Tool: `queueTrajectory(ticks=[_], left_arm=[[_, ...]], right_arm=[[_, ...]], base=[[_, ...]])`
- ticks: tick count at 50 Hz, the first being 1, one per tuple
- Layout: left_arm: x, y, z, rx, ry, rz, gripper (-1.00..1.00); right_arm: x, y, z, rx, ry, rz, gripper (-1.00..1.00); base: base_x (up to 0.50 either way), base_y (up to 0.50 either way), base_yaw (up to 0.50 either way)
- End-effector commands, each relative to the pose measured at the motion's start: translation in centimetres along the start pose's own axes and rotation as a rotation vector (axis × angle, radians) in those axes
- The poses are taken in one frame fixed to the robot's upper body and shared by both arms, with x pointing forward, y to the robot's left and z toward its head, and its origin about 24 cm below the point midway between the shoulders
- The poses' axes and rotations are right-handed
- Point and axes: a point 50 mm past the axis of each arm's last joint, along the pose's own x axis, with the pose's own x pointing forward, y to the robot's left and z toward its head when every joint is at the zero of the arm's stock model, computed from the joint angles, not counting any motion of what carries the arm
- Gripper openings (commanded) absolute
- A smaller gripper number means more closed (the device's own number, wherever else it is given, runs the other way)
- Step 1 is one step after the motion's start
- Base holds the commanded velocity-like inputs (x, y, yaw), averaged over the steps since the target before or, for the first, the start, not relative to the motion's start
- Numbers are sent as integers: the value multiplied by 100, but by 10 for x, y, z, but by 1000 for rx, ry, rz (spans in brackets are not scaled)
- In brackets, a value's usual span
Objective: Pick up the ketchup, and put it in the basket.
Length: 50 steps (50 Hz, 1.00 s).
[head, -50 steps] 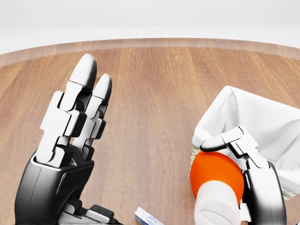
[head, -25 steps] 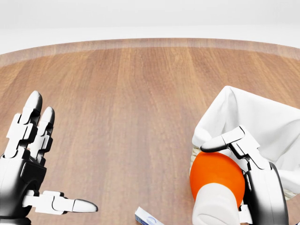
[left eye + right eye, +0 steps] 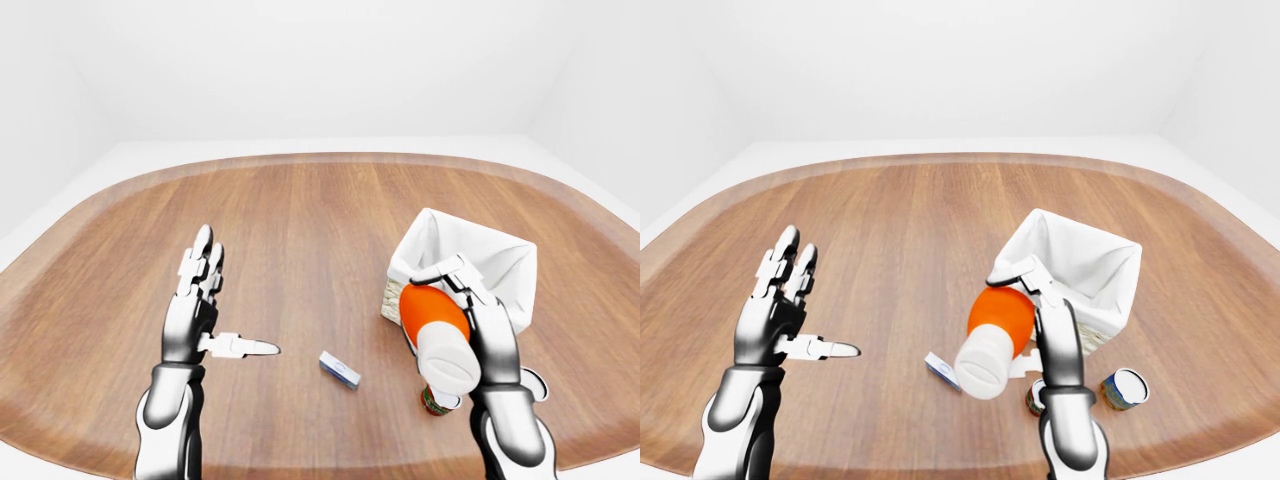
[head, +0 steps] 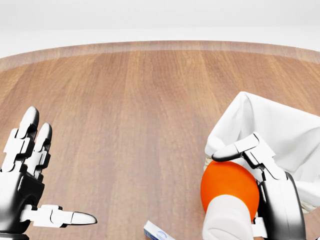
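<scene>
The ketchup is an orange bottle with a white cap, held tilted with the cap toward the camera. My right hand is shut on it, just at the near left rim of the basket, which is lined with white cloth. The bottle hangs beside the basket's lower left corner, above the wooden table. My left hand stands open at the left of the left-eye view, fingers up and thumb pointing right, holding nothing.
A small white and blue box lies on the table between my hands. Two small cans stand near the table's lower right edge, one partly behind my right forearm.
My left hand has dropped down and to the left in the head view and spread its thumb. The right hand with the ketchup has barely moved.
</scene>
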Motion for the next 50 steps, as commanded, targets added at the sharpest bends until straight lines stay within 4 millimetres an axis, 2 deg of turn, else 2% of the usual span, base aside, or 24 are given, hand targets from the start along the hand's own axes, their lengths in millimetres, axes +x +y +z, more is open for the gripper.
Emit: queueTrajectory(ticks=[1, 9, 20, 28, 32, 50], left_arm=[[0, 0, -2, -1, 10, 1, 100], [-1, -1, -3, -3, 14, -4, 100], [0, -2, -5, -3, 21, -7, 100], [-2, -2, -3, -6, 13, -9, 100], [-2, -3, -3, -9, 16, -11, 100], [-3, -3, -1, -12, 8, -12, 100]], right_arm=[[1, -1, 1, -32, -8, -31, -100], [1, -9, 7, -64, -34, -62, -100], [8, -17, 29, -146, -142, -69, -100], [16, -21, 28, -242, -145, -55, -100], [20, -24, 36, -278, -185, -51, -100], [44, -40, 34, -502, -171, -39, -100]], base=[[0, 0, 0], [0, 0, 0], [0, 0, 0], [0, 0, 0], [0, 0, 0], [0, 0, 0]])
